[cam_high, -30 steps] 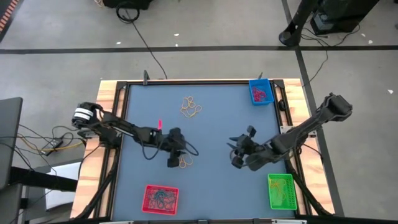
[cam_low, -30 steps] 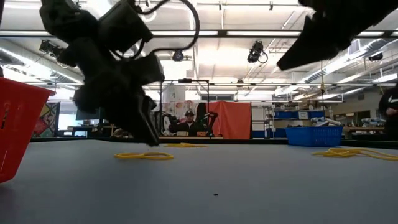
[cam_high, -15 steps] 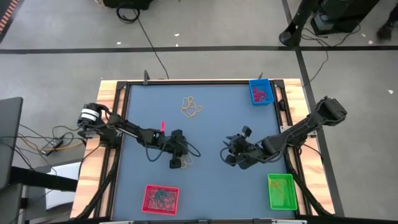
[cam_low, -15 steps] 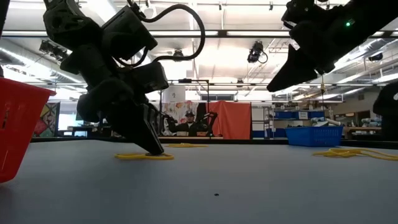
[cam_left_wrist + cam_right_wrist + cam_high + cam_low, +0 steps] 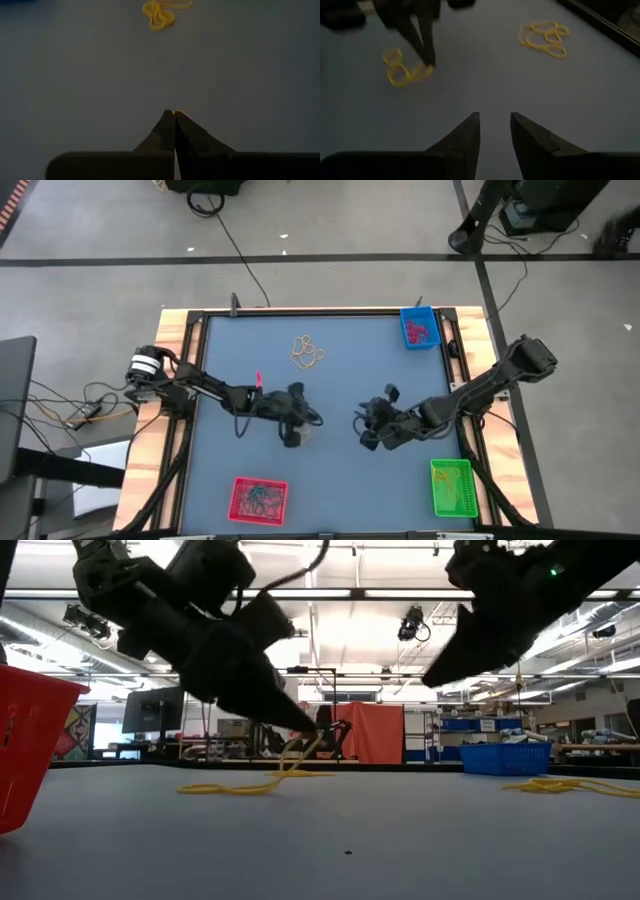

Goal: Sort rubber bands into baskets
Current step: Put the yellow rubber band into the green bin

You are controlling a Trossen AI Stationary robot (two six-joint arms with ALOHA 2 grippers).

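Observation:
A small cluster of yellow rubber bands lies left of the table's middle, and my left gripper is shut on one strand of it. My right gripper hovers open above the table's middle right, touching nothing. A second cluster of yellow bands lies toward the far edge. The blue basket stands at the far right corner, the green basket at the near right and the red basket at the near edge, each with bands inside. My left gripper pinches a yellow rubber band's strand between its two fingertips, coming from above at a slant. That strand rises off the table to the fingertips, while the remaining loops of the cluster lie flat on the table.
Bare blue-grey tabletop spreads between the two arms and the far cluster. A raised dark frame runs round the table. Black cables hang along the left arm.
My left gripper has shut on the yellow bands and risen a little, moving slightly toward the table's right; one strand is now lifted while the other loops stay on the table. My right gripper has come down and moved toward the table's left, staying open.

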